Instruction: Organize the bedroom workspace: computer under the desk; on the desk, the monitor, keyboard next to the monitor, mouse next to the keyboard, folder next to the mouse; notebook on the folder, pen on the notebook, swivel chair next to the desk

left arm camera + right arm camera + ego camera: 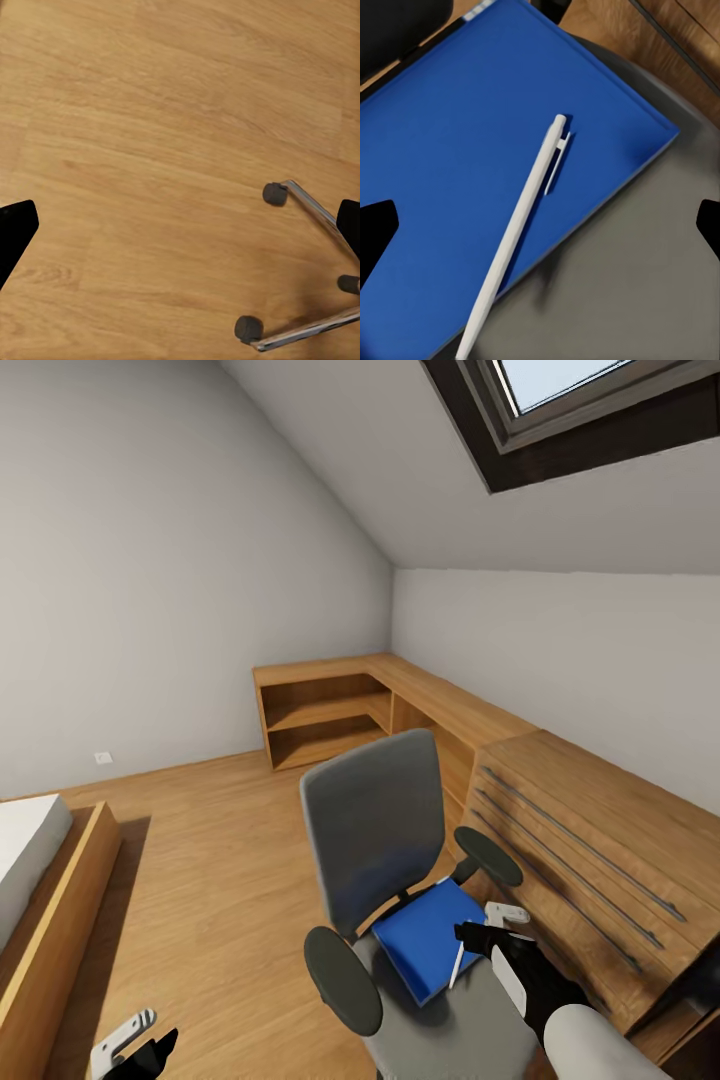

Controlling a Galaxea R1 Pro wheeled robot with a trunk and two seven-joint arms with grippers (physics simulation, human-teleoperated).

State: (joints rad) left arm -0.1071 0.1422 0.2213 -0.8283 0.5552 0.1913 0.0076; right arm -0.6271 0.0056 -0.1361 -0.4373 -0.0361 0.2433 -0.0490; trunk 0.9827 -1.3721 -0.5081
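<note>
Right pincer [540, 225] agape — over pen [519, 225], folder [457, 150]

Even soft daylight, faint shadows, sharp renders.

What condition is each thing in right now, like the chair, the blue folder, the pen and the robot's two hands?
swivel chair: upright on the wooden floor, beside the wooden drawer unit.
folder: closed, flat on the chair seat.
pen: lying on the folder, its tip end reaching past the folder's edge.
right hand: open, above the folder and pen.
left hand: open, holding nothing, over bare floor near the chair's casters.
</note>
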